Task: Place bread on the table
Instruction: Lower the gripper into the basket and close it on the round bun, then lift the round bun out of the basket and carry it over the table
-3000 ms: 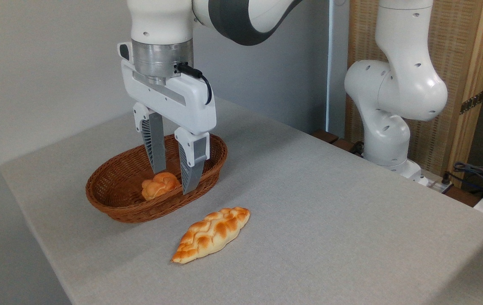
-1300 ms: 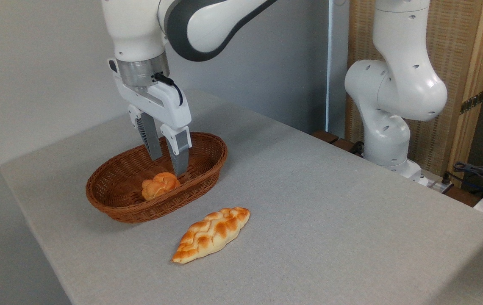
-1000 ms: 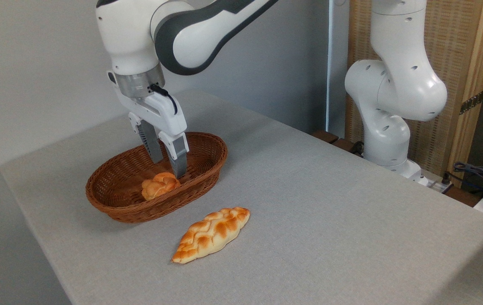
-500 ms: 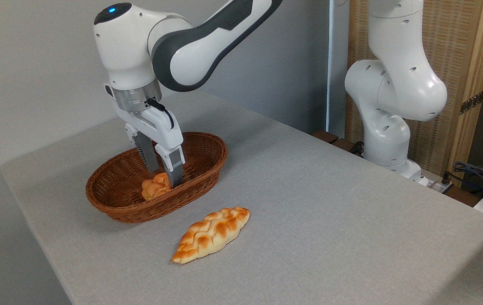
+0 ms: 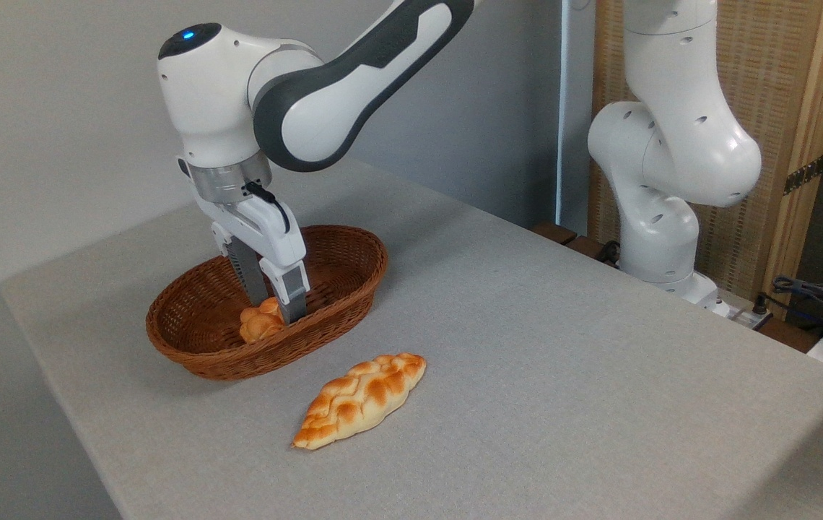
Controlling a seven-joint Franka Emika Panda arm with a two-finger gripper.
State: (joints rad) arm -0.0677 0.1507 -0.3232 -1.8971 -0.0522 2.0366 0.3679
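- No text, label, brand, number or sign can be read anywhere in the view.
- The arm [image 5: 354, 79] has plain white and dark grey shells with no lettering showing.
- The basket [image 5: 343, 285], the loaf [image 5: 359, 399] and the table [image 5: 563, 375] carry no markings.

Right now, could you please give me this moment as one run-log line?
gripper: lowered into brown oval wicker basket, fingers straddling small round knotted bun | grasp: unconfirmed | braided loaf: on grey table
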